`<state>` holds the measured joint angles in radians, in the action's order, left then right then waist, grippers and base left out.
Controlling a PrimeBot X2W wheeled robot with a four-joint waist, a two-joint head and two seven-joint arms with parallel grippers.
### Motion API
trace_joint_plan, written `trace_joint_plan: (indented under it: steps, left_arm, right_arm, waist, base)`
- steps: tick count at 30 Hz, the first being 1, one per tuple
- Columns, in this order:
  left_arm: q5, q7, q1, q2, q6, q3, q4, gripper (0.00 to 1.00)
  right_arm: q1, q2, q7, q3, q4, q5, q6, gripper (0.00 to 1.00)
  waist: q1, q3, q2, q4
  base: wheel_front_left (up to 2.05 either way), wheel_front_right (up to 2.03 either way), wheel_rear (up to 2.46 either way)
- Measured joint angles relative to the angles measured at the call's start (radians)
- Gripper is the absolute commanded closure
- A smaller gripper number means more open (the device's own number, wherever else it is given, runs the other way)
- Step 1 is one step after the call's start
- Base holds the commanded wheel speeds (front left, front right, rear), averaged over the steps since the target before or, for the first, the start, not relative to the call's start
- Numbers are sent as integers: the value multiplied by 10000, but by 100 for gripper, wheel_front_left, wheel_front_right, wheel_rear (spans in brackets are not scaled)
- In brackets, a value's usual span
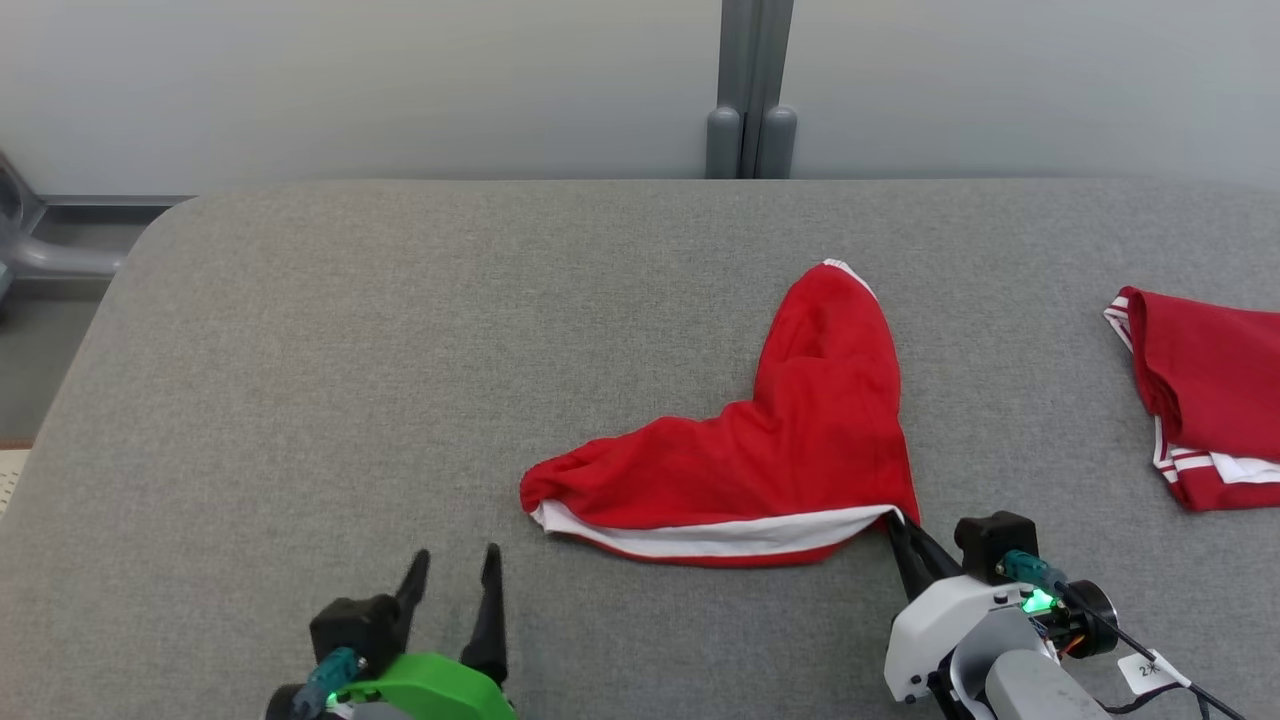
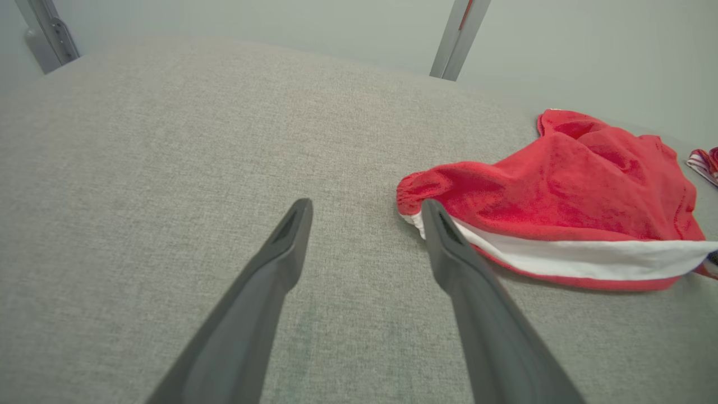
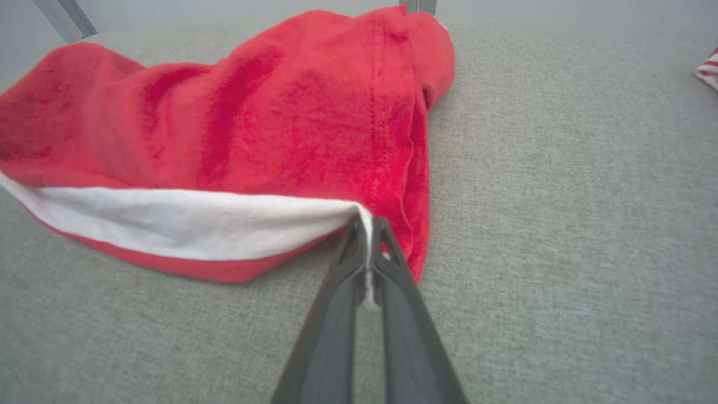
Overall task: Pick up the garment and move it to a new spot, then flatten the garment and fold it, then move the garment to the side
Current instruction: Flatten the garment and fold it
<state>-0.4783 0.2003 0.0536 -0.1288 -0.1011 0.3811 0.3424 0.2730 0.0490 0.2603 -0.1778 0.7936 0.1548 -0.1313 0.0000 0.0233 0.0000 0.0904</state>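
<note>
You're on the pick-up step. The right claw (image 1: 897, 522) is clenched on the garment (image 1: 790, 450), pinching the white hem band at its near right corner. The garment is red, bunched in a rough V on the grey table (image 1: 400, 350), right of centre. It looks not yet lifted, with most of the cloth resting on the surface.

The left claw (image 1: 455, 555) is released, fingers spread, grasping nothing. It hovers low over the table near the garment's left end.

Next move, my call: grip the hem's left end with the left while the right keeps its hold low. You'd likely want the left on the opposite hem corner so the cloth hangs even for the carry. A one-corner pinch may slip or drag.

Around: a second red piece (image 1: 1200, 400) with white stripes sits at the table's right edge, well apart, so steer the carry away from it. The grey post (image 1: 750, 90) behind the table isn't in the way. The left side of the table has room for the new spot.
</note>
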Motion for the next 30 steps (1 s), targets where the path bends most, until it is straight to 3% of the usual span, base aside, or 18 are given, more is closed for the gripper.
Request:
trace_joint_plan:
  steps: [6,9,19,26,27,29,30]
  left_arm:
    - [-857,-577,346,510,755,384,965,0]
    - [-1411,-545,835,644,838,247,1655,0]
    - [-1778,-215,2580,769,1101,560,4234,0]
    - [-2387,98,3203,780,1430,1264,4995,0]
    - [-2424,136,3250,780,1457,1398,5045,4]
    - [-2428,265,3338,780,1469,1662,5137,49]
    - [-2449,343,3375,784,1486,1758,5164,56]
  right_arm:
    - [-5,0,13,119,-414,-182,0,100]
    - [-4,2,13,96,-510,-245,0,100]
    - [348,0,8,-42,-715,-337,0,100]
    - [524,0,-27,-75,-779,-341,0,100]
    - [543,2,-25,-75,-779,-341,0,100]
    - [580,-2,-25,-65,-784,-339,0,100]
    - [592,0,-25,-48,-786,-339,0,100]
  waist:
    - [0,143,0,-82]
    - [0,253,0,-134]
    - [0,706,0,-476]
    - [0,940,0,-755]
    - [0,955,0,-781]
    - [0,980,0,-831]
    - [0,987,0,-847]
  base:
    - [0,0,0]
    - [0,0,0]
    - [0,0,0]
    - [0,0,0]
    - [0,0,0]
    - [0,0,0]
    - [0,0,0]
